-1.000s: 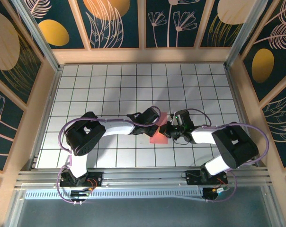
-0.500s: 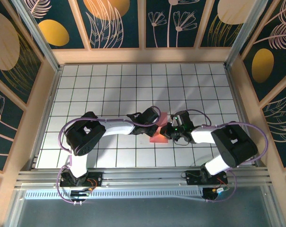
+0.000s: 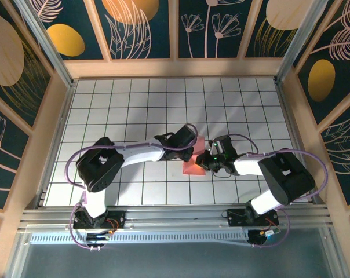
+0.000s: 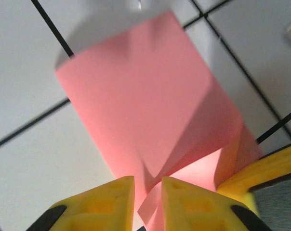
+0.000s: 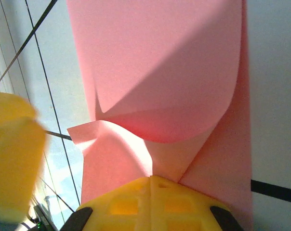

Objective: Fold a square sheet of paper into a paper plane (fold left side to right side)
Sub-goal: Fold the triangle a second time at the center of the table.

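Overhead first: both arms reach in over the white grid table (image 3: 134,104) and meet near its middle. The left gripper (image 3: 193,153) and right gripper (image 3: 204,163) sit tip to tip, just beside each other. The sheet of paper (image 3: 191,168) is salmon-pink. It lies partly folded over under and between them, with its larger visible part on the base side of the tips and a smaller patch beyond them. At this range I cannot tell how the jaws stand.

Left wrist: the left gripper (image 4: 146,182) has its two yellow fingers (image 4: 104,204) parted by a narrow slot. The sheet of paper (image 4: 145,101) spreads away ahead of the tips as a folded, layered rectangle on the tiles. One thin corner of it runs back into the slot. Whether the pads touch that corner I cannot tell. Off to the right of the tips, a yellow finger (image 4: 266,168) of the right gripper rests against the paper's edge.

Right wrist: the right gripper (image 5: 151,182) has its jaws pressed together on the near edge of the sheet of paper (image 5: 160,53). Directly ahead of the tips the top layer bulges up in a curved fold. A small corner sticks out to the left. A flat strip runs forward along the right side. A blurred yellow shape (image 5: 10,154) sits far left of the tips, too soft to identify.
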